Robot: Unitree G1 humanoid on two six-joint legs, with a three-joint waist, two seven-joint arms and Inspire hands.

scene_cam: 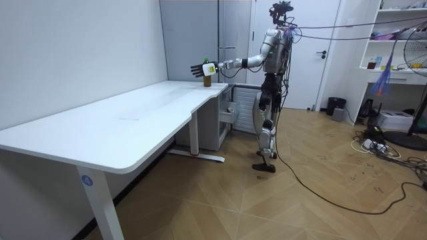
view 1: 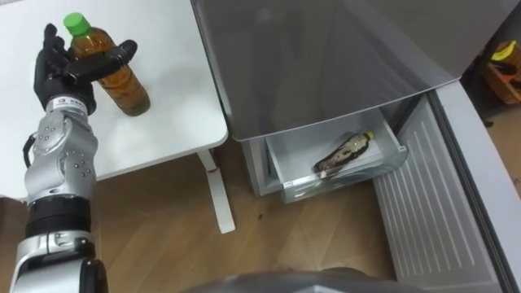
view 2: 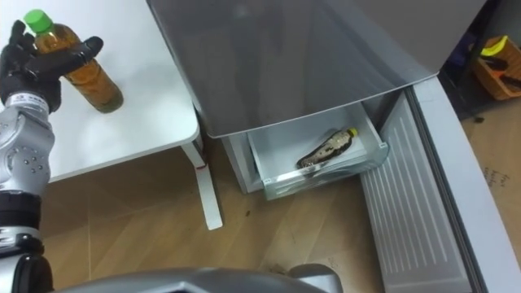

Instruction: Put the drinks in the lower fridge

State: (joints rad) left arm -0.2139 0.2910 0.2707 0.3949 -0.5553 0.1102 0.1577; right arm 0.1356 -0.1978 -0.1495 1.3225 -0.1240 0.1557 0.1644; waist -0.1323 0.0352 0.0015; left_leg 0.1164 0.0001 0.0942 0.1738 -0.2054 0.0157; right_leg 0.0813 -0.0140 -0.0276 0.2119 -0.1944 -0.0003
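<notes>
Reaching out over the white table (view 1: 167, 89), the robot's left hand (view 1: 61, 72) was open around an upright bottle of amber tea (view 1: 124, 88). Its thumb lay across the front of the bottle just below the shoulder and its fingers rose behind the neck, beside the green cap (view 1: 75, 24). The bottle's base looked to rest on the tabletop, near the end of the table that faces the fridge (view 1: 326, 57) and a little way in from that edge. Any print on it was too small to make out.

In the room view the robot stood upright on the wood floor (scene_cam: 320, 173) between the table's far end and the fridge, with its left arm held out level towards the room view's left.

At the foot of the grey fridge a pale drawer (view 1: 281, 167) stood pulled out. A second bottle (view 1: 343, 153) lay on its side in it, slantwise, its yellow cap (view 1: 369, 135) pointing to the drawer's back right corner. A dark wrap label covered most of its body, and the writing on it could not be read. The fridge door (view 1: 431, 203) stood swung open on the right.
</notes>
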